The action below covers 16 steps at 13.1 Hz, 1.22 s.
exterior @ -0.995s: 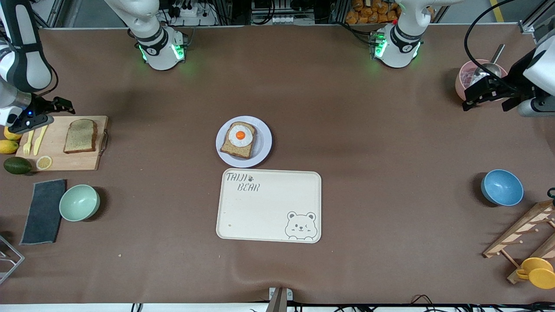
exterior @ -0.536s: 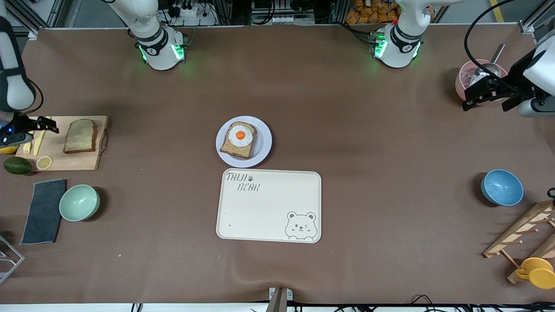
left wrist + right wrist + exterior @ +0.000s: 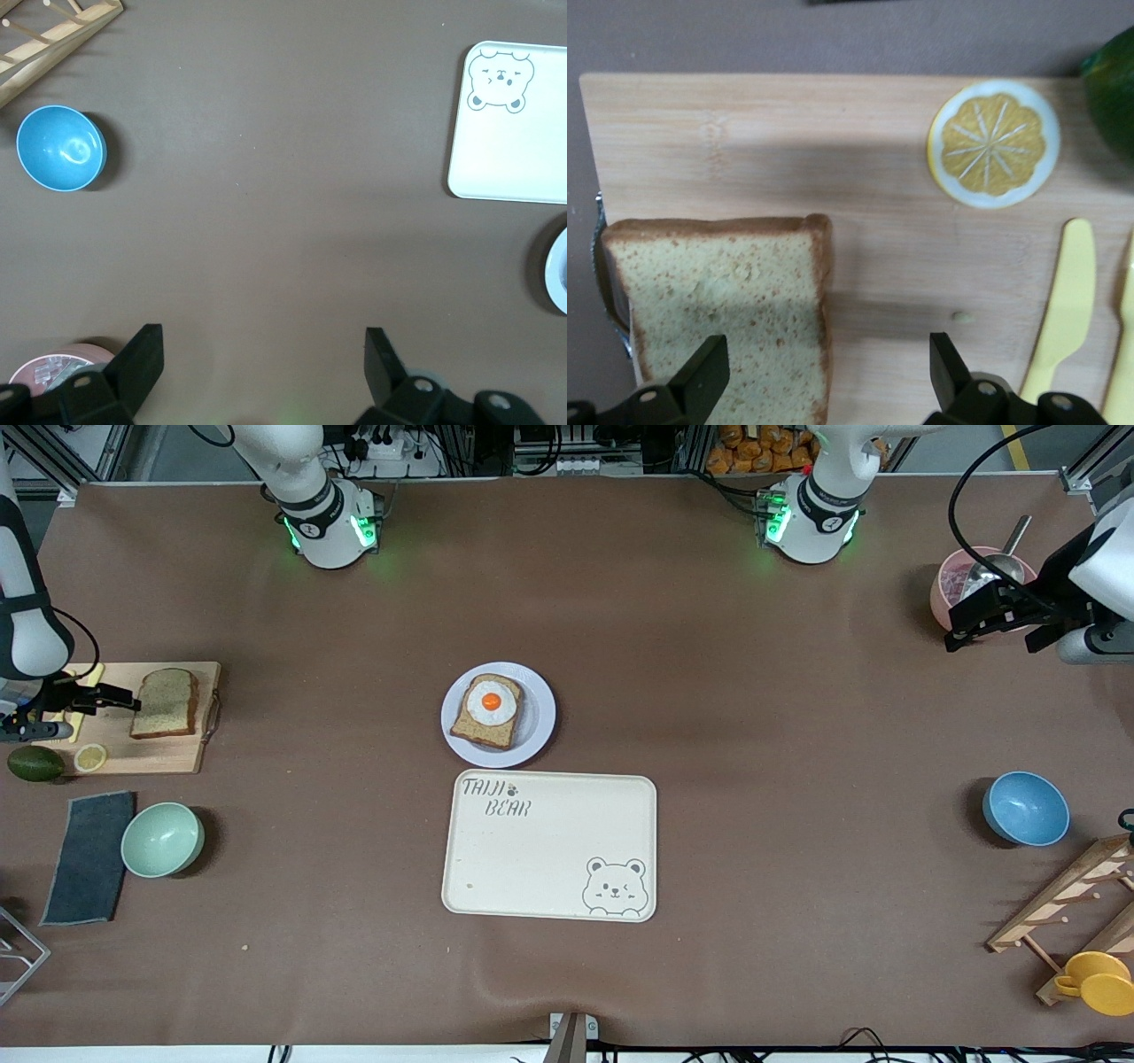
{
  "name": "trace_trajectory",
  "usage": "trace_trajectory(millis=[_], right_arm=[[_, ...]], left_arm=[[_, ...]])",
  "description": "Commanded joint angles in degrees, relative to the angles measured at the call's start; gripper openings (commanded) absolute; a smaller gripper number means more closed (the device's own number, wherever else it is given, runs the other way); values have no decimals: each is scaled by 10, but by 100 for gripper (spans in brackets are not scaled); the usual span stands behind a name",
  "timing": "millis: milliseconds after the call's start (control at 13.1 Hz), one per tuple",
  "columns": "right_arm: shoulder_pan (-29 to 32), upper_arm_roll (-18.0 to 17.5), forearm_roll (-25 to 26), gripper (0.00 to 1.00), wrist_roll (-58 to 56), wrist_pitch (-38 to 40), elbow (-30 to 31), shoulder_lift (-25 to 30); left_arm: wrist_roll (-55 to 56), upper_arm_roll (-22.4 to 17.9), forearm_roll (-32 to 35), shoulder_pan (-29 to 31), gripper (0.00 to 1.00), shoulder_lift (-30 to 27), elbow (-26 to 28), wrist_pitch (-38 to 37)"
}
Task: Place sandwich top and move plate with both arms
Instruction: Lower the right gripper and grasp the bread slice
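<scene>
Sandwich top [image 3: 165,702] lies flat on the wooden cutting board [image 3: 168,757] at the right arm's end of the counter [image 3: 753,717], so we judge the task barely begun: the slice is not yet lifted, and nothing has been set on the egg-topped slice [image 3: 487,710] waiting on the plate [image 3: 539,722] near the counter's middle. Our right pincer [image 3: 89,701] hovers low over the board with its fingers apart, one finger [image 3: 700,376] above the bread, the other [image 3: 948,372] above bare wood beside a lemon slice [image 3: 993,143] and a yellow knife [image 3: 1061,301]. Our left pincer [image 3: 992,615] waits, spread wide and empty, over the counter's edge at the left arm's end, near a pink bowl [image 3: 952,580]. Still ahead: gripping the slice, carrying it onto the egg, then moving the plate with both arms, perhaps to the cream tray [image 3: 549,846] just beside it.
</scene>
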<state>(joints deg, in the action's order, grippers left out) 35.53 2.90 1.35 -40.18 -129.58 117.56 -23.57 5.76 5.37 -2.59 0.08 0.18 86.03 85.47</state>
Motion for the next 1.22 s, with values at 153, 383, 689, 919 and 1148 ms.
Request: trace_trajectory(millis=[153,383,689,919,1148], right_arm=[[7,-4,-5,100,5,37,-8,-11],[15,-4,-61,100,2,41,-8,-27],[16,-4,-79,100,-1,49,-26,-38],[19,-4,-79,100,-18,56,-54,-58],[23,-4,-82,98,-17,57,-54,-64]], left_arm=[[-8,1,-17,6,100,-8,4,-4],[-9,1,-18,6,100,-7,4,-4],[-9,1,-18,11,100,-8,4,-5],[-10,1,-37,29,100,-6,4,-5],[-10,1,-44,32,100,-5,4,-5]])
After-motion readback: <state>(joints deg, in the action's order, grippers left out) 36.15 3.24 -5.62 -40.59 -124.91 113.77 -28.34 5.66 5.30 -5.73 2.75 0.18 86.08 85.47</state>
